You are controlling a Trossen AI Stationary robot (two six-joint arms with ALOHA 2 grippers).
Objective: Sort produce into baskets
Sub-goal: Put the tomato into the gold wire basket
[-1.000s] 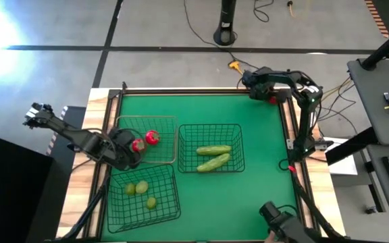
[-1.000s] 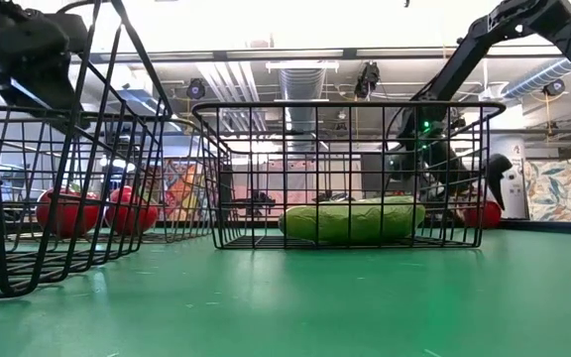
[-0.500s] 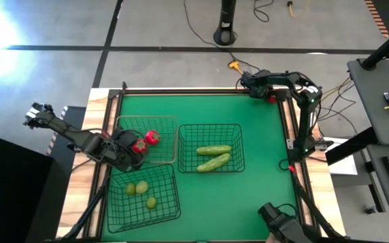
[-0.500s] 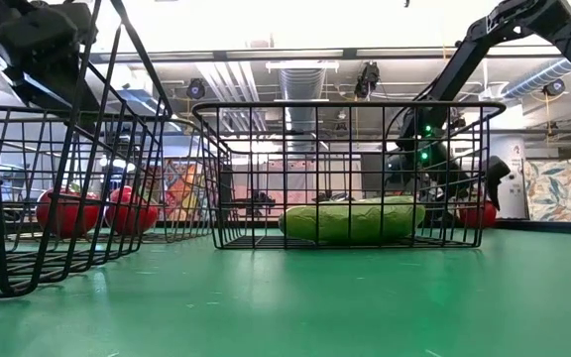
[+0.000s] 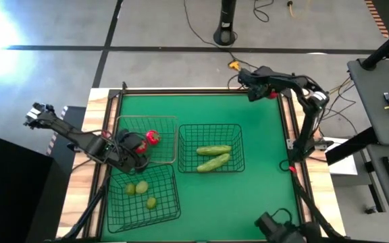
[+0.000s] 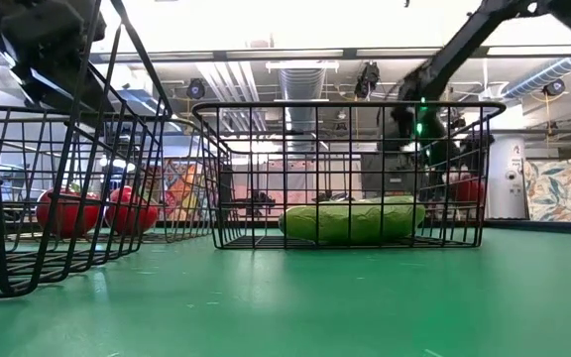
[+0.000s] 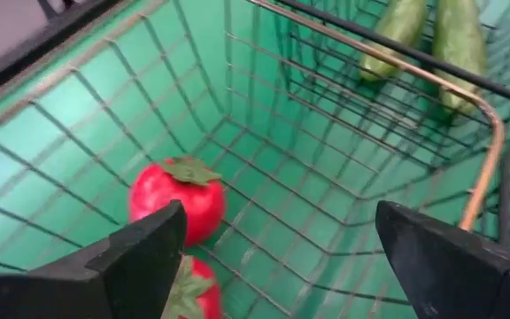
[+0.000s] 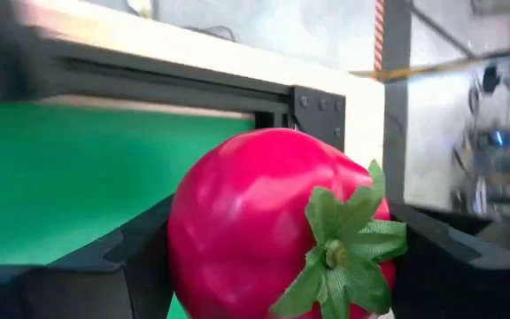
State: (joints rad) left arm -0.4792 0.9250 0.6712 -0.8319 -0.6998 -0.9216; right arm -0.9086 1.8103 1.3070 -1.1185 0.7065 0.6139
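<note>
My right gripper (image 5: 261, 90) is at the table's far right corner, shut on a red tomato (image 8: 273, 221) with a green leafy cap; the low view shows that tomato (image 6: 469, 188) behind the middle basket. My left gripper (image 7: 280, 217) hangs open above the brownish-wire basket (image 5: 161, 120), with two tomatoes (image 7: 177, 199) resting on the basket floor below it. Two cucumbers (image 5: 213, 156) lie in the dark middle basket (image 5: 240, 145). Yellow-green fruits (image 5: 141, 189) lie in the near-left basket (image 5: 174, 202). My right gripper pinches the tomato by its two opposite sides (image 8: 184, 239), one finger (image 8: 135, 261) on each side, with the leafy cap (image 8: 339, 252) facing the wrist. The fingers slant down toward the table's right. The tomato is lifted a little clear of the table.
The table's raised dark frame (image 5: 201, 91) runs just behind my right gripper, with its corner bracket (image 8: 319, 108) close to the tomato. Bare green mat (image 5: 262, 175) lies right of the middle basket. Cables and a stand's foot (image 5: 225, 34) are on the floor beyond the table.
My right gripper has narrowed its fingers onto the tomato at the far right corner, rolled its wrist and risen. The tomato has come up off the mat with it.
</note>
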